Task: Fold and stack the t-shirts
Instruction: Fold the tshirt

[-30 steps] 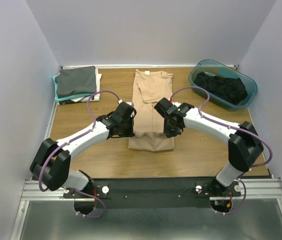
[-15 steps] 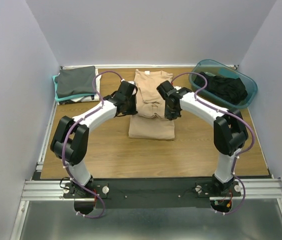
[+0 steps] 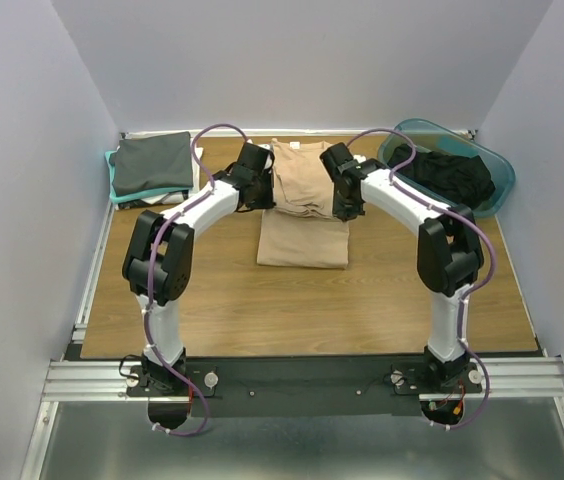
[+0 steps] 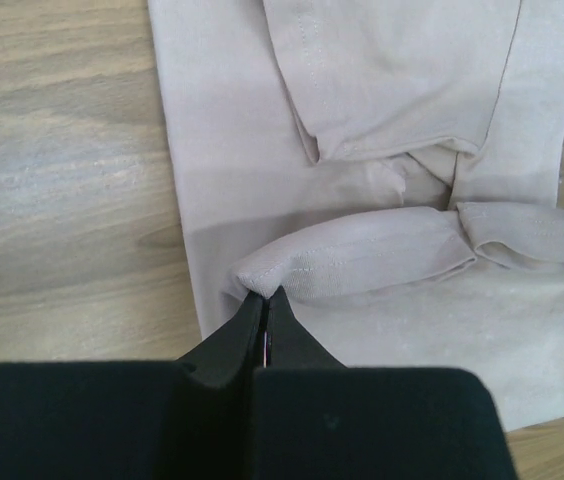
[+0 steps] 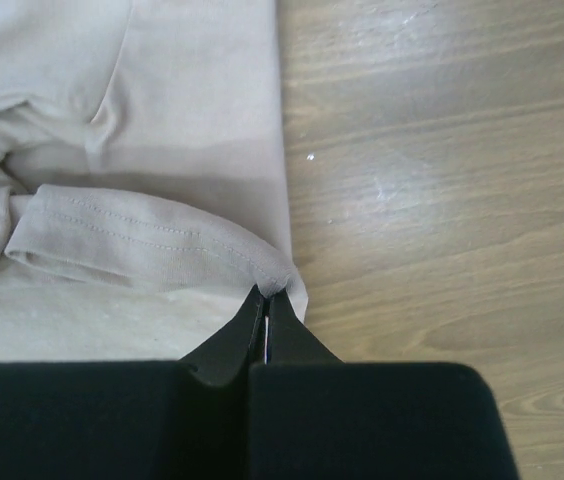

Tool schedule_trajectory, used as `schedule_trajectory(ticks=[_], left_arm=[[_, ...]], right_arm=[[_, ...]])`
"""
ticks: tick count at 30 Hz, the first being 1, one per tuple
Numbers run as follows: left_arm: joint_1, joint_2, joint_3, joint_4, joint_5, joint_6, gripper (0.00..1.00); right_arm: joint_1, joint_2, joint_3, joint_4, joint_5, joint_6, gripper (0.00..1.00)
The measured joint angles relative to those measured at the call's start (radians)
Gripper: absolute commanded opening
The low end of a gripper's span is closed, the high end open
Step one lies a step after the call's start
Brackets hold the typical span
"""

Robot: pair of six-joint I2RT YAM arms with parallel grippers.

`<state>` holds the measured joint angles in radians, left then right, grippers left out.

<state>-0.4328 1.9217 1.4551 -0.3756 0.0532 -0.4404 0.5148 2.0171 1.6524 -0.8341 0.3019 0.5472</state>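
Note:
A tan t-shirt (image 3: pixel 302 235) lies lengthwise in the middle of the table, its bottom hem lifted and carried over its upper half. My left gripper (image 3: pixel 262 192) is shut on the hem's left corner (image 4: pixel 262 285). My right gripper (image 3: pixel 347 205) is shut on the hem's right corner (image 5: pixel 274 280). The hem sags between them across the shirt (image 4: pixel 392 250) (image 5: pixel 112 235). A folded stack with a dark grey t-shirt (image 3: pixel 152 163) on top, over teal and white ones, sits at the back left. A black t-shirt (image 3: pixel 450 175) lies crumpled in the tub.
A teal plastic tub (image 3: pixel 497 185) stands at the back right corner. White walls close in the table on the left, back and right. Bare wooden tabletop (image 3: pixel 302 310) stretches between the shirt and the arm bases.
Both grippers have carried the tan shirt's bottom hem from the near end toward the back, folding the shirt over itself. The arms are now stretched further away from their bases.

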Motion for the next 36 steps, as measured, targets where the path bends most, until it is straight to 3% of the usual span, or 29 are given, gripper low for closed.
schedule_trajectory(ticks=[7, 9, 10, 11, 12, 13, 16, 24, 29, 36], left_arm=[[0.012, 0.047, 0.022, -0.001, 0.009, 0.022, 0.00], [0.017, 0.062, 0.028, -0.001, 0.011, 0.029, 0.14], [0.019, 0.070, 0.031, -0.001, 0.012, 0.032, 0.31], [0.021, 0.080, 0.037, -0.003, 0.013, 0.033, 0.39], [0.023, 0.087, 0.040, -0.005, 0.013, 0.032, 0.45], [0.025, 0.092, 0.042, -0.007, 0.013, 0.036, 0.47], [0.032, 0.093, 0.043, -0.014, 0.013, 0.036, 0.57], [0.034, 0.008, -0.042, 0.018, 0.022, 0.028, 0.57], [0.034, -0.098, -0.188, 0.071, 0.058, 0.002, 0.57], [0.027, -0.129, -0.342, 0.116, 0.095, -0.033, 0.57]], right_arm=[[-0.019, 0.061, 0.049, 0.003, 0.000, -0.030, 0.00], [-0.021, 0.080, 0.059, 0.003, 0.000, -0.036, 0.01], [-0.023, 0.090, 0.066, 0.003, 0.000, -0.041, 0.08], [-0.023, 0.097, 0.071, 0.003, 0.000, -0.043, 0.17], [-0.024, 0.103, 0.080, 0.002, 0.000, -0.049, 0.27], [-0.026, 0.107, 0.087, 0.002, 0.000, -0.051, 0.47], [-0.031, 0.112, 0.115, 0.001, -0.001, -0.069, 0.60], [-0.032, 0.087, 0.145, 0.007, -0.021, -0.077, 0.63], [-0.032, 0.017, 0.062, 0.025, -0.079, -0.077, 0.63], [-0.032, -0.077, -0.079, 0.061, -0.152, -0.070, 0.63]])
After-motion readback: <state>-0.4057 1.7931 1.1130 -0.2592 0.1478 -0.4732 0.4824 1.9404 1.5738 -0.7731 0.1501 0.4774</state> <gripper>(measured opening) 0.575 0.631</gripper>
